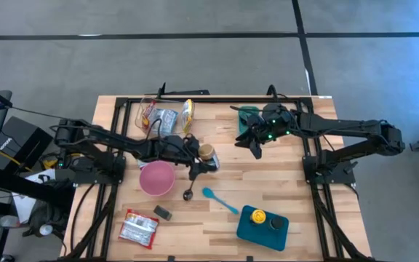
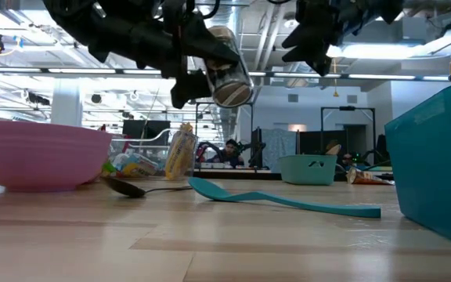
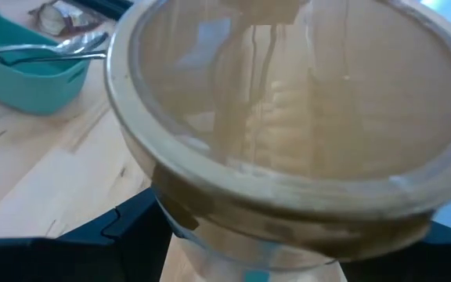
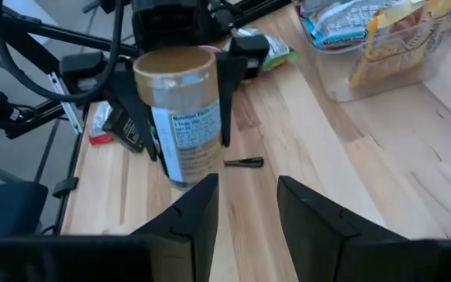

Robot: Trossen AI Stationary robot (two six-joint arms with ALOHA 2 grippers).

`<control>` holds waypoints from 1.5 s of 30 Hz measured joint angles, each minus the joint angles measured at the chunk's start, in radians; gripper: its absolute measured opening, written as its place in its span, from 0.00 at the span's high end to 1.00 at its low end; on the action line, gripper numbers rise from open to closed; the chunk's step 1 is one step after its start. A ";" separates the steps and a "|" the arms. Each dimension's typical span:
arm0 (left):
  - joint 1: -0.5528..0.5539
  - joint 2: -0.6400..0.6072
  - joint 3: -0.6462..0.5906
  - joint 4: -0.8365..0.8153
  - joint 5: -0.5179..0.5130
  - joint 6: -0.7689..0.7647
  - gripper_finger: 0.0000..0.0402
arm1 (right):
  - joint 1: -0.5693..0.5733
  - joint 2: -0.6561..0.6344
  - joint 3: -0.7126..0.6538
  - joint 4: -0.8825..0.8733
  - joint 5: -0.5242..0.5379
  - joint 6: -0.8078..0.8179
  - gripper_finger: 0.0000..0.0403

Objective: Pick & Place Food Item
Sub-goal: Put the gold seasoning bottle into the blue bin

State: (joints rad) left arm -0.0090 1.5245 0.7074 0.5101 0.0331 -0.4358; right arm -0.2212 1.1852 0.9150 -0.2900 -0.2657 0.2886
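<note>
From above, the left gripper [image 1: 204, 159] is clamped on a jar [image 1: 208, 153] lifted over mid-table, beside the pink bowl [image 1: 156, 178]. Level with the table, the jar [image 2: 227, 77] hangs tilted, clear of the wood, so the carry looks underway. From the right wrist, the right gripper [image 4: 247, 205] faces it with fingers apart and empty; a handover or set-down likely follows.

High view straight down over whole worktop [image 1: 268, 182]. Low view level, near surface. Left wrist view pressed against jar [image 3: 288, 133]; right wrist shares it, farther.

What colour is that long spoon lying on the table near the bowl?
The spoon is teal, clearest in the low view.
</note>
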 joint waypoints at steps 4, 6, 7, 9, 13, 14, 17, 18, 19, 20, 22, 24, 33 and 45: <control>0.000 0.025 0.000 0.059 0.000 -0.015 0.30 | 0.005 0.000 0.000 0.030 0.000 0.007 0.69; 0.000 0.039 0.002 0.078 0.000 -0.017 0.30 | 0.006 0.000 0.000 0.053 0.000 0.021 0.69; 0.000 0.046 0.007 0.070 0.000 -0.018 0.30 | 0.006 0.000 0.000 0.064 0.000 0.026 0.69; 0.000 0.063 0.029 0.066 0.005 -0.018 0.30 | 0.006 0.000 0.000 0.074 0.000 0.027 0.68; 0.005 0.097 0.097 0.051 0.027 -0.016 0.30 | 0.005 0.000 0.000 0.070 0.000 0.041 0.65; 0.008 0.104 0.111 0.040 0.028 -0.015 0.30 | 0.006 0.000 0.000 0.069 0.000 0.050 0.63; 0.015 0.132 0.145 0.018 0.056 -0.015 0.30 | 0.006 0.000 0.000 0.069 -0.019 0.057 0.54; 0.019 0.141 0.155 0.012 0.068 -0.015 0.30 | 0.006 0.000 0.000 0.069 -0.027 0.068 0.51; 0.021 0.151 0.166 0.006 0.080 -0.016 0.30 | 0.006 0.000 0.000 0.068 -0.033 0.082 0.47; 0.023 0.157 0.174 -0.002 0.089 -0.017 0.30 | 0.006 0.000 0.000 0.067 -0.042 0.097 0.42; 0.028 0.162 0.187 -0.015 0.099 -0.017 0.30 | 0.006 0.000 0.000 0.064 -0.072 0.105 0.34; 0.028 0.162 0.196 -0.011 0.099 -0.017 0.30 | 0.017 0.000 0.000 0.063 -0.078 0.105 0.27; 0.035 0.161 0.230 -0.015 0.117 -0.018 0.30 | 0.065 0.000 0.001 0.091 -0.067 0.053 0.12; 0.035 0.160 0.246 -0.017 0.118 -0.040 0.30 | 0.084 0.068 0.002 0.169 -0.047 0.079 0.12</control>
State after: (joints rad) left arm 0.0257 1.6848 0.9539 0.4931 0.1514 -0.4757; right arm -0.1371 1.2529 0.9169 -0.1212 -0.3131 0.3672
